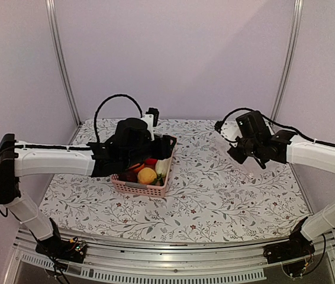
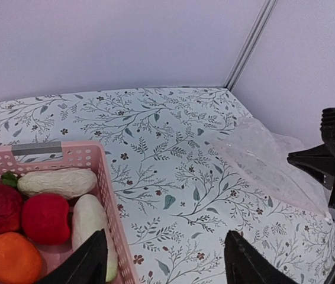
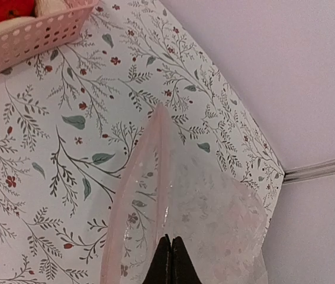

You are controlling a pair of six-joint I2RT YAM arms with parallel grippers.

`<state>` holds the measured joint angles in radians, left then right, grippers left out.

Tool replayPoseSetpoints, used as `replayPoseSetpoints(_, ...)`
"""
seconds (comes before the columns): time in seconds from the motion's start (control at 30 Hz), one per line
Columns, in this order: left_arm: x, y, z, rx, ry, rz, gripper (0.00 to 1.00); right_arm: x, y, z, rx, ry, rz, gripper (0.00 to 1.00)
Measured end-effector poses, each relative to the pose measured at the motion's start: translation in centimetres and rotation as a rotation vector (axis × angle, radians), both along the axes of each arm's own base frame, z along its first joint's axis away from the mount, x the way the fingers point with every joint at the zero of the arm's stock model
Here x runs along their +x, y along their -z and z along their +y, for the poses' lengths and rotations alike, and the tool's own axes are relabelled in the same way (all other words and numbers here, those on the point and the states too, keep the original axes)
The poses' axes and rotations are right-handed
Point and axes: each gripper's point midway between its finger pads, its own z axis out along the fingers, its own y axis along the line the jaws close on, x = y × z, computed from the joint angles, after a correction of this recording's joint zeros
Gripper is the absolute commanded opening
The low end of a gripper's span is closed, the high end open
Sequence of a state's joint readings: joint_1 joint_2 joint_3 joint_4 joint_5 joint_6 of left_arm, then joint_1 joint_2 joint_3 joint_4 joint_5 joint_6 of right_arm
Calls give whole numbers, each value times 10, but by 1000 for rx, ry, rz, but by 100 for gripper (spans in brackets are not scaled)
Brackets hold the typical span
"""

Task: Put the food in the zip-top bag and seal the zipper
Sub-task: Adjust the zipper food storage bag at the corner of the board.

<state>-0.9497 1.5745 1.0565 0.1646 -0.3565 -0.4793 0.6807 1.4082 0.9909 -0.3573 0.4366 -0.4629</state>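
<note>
Step in hand: first pick, nothing bagged yet. All the food (image 2: 46, 218) sits in the pink basket (image 2: 55, 151) near mid-table. It holds two long white pieces, two red ones and an orange one at the near corner; the overhead view adds a yellow one at the front. The left claw (image 2: 166, 236) hangs over the basket's right wall, released, jaws wide, grasping nothing. Both fingers are still well above the basket and the patterned table (image 2: 173, 148). The bag (image 3: 215, 219) lies toward the right rear corner of the table, well apart from the basket, with its pink zipper strip (image 3: 135, 195) on the basket side. The right claw (image 3: 170, 245) is clenched well above the bag, fingertips meeting with nothing between them. Cannot tell whether the mouth is parted. Judgement: task barely begun, sealing a long way off. The next move calls for shifting the left claw so both fingers stand inside the wall and straddle one piece, the near white one being handiest. Then close, lift clear of the rim and carry across to the bag mouth. That needs the mouth held open. Risk: a finger snags the lattice wall and drags the basket.
</note>
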Motion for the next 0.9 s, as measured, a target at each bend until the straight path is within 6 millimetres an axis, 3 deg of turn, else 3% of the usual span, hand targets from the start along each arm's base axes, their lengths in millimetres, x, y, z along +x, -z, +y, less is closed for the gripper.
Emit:
replayPoseSetpoints(0.1,-2,-3,-27,-43,42,1,71,6,-47,18,131,-43,-79,0)
replayPoseSetpoints(0.17,-2,-6,-44,-83,70,4,71,5,-61,28,202,-77,-97,0)
replayPoseSetpoints(0.27,-1,-11,-66,-154,105,15,71,2,-61,39,269,-117,-92,0)
replayPoseSetpoints(0.4,2,-3,-89,-209,111,63,69,-5,-42,44,298,-138,-50,1)
replayPoseSetpoints(0.5,-2,12,-94,-207,111,102,68,-9,-36,46,314,-148,-25,17)
replayPoseSetpoints(0.63,-8,28,-86,-174,84,130,69,-12,-21,48,314,-152,14,46)
replayPoseSetpoints(0.73,-8,34,-65,-122,13,131,70,-11,8,52,291,-139,89,53)
replayPoseSetpoints(0.9,-7,19,-15,-68,-140,80,70,-11,73,51,206,-87,237,58)
